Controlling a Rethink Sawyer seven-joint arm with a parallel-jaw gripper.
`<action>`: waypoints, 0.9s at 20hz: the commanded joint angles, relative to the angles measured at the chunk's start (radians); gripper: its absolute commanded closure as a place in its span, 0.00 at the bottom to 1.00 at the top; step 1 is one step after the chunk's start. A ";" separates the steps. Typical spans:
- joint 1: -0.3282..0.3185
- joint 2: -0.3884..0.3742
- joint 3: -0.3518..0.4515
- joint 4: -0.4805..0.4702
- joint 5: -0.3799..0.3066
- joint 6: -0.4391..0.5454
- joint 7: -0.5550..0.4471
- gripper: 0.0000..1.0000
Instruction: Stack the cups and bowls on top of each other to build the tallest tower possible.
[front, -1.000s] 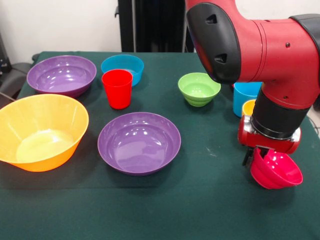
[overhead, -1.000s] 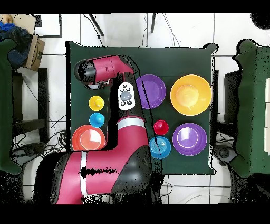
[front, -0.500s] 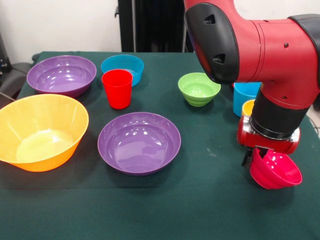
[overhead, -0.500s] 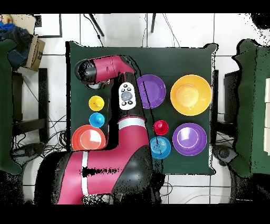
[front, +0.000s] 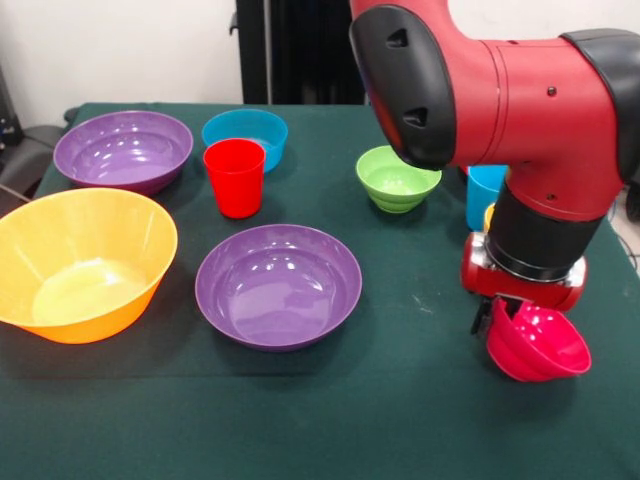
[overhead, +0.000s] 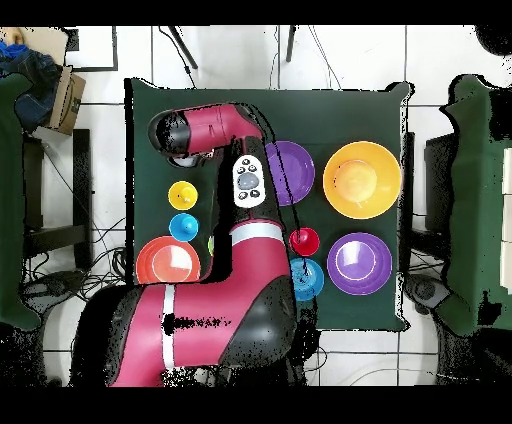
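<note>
My gripper (front: 499, 318) is shut on the rim of a magenta-pink bowl (front: 540, 345), which hangs tilted, low over the green cloth at the front right. Behind the wrist stand a light blue cup (front: 482, 190) and a yellow cup (front: 489, 214), the latter mostly hidden. A red cup (front: 234, 177) stands left of centre, with a blue bowl (front: 245, 133) behind it. A purple bowl (front: 278, 285) sits mid-table, another purple bowl (front: 123, 150) at the back left, and a yellow-orange bowl (front: 80, 262) at the left. A green bowl (front: 398, 178) sits right of centre. In the overhead view the arm (overhead: 205, 130) hides the gripper.
An orange bowl (overhead: 167, 262) shows only in the overhead view, next to the light blue cup (overhead: 183, 227) and the yellow cup (overhead: 183, 195). The table (front: 330, 420) is covered with dark green cloth. A cardboard box (overhead: 65, 100) lies on the floor beside it.
The arm has shifted a little to the left in the front view, carrying the magenta-pink bowl with it. Nothing else has moved.
</note>
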 joint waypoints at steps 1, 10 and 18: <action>-0.031 0.024 0.060 0.063 -0.074 -0.011 -0.227 1.00; -0.027 0.034 0.057 0.042 -0.079 -0.001 -0.222 1.00; -0.027 0.041 0.060 0.031 -0.079 0.009 -0.230 1.00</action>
